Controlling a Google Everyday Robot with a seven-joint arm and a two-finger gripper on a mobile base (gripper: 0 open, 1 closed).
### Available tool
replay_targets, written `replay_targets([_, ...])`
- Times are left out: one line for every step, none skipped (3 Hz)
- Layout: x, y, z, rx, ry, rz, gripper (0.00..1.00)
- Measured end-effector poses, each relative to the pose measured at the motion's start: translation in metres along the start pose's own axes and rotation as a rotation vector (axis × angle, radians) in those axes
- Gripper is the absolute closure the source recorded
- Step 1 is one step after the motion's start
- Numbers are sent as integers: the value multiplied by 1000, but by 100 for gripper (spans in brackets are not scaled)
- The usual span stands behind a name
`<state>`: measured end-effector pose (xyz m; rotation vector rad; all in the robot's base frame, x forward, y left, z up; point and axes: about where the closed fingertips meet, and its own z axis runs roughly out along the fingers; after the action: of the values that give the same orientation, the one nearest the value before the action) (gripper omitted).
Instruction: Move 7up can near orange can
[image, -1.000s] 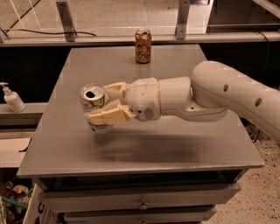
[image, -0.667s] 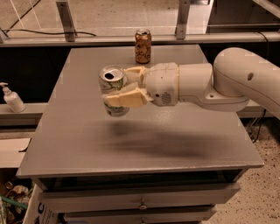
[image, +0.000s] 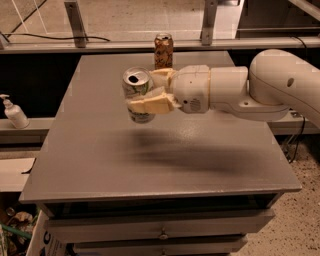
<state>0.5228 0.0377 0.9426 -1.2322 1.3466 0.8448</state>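
My gripper (image: 145, 92) is shut on the 7up can (image: 136, 90), a white-and-silver can with green lettering and an open silver top. It holds the can in the air above the grey table (image: 100, 155), slightly tilted. The cream fingers (image: 150, 105) clamp the can's right side. The orange can (image: 163, 50), orange-brown with a silver top, stands upright at the table's far edge, a little behind and to the right of the held can. The white arm (image: 250, 90) reaches in from the right.
A white pump bottle (image: 14, 112) stands on a low ledge to the left of the table. A metal rail (image: 150, 45) with upright posts runs behind the table. Drawers (image: 160, 227) sit under the tabletop.
The gripper has carried the 7up can up, to the right and toward the far edge, closer to the orange can. The orange can has not moved.
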Motion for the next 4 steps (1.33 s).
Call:
replay_targets([10, -43, -19, 95, 2, -19, 100])
replay_targets([25, -81, -39, 177, 30, -19, 100])
replay_targets([36, -115, -55, 236, 53, -19, 100])
replay_targets([38, -145, -63, 277, 61, -22, 100])
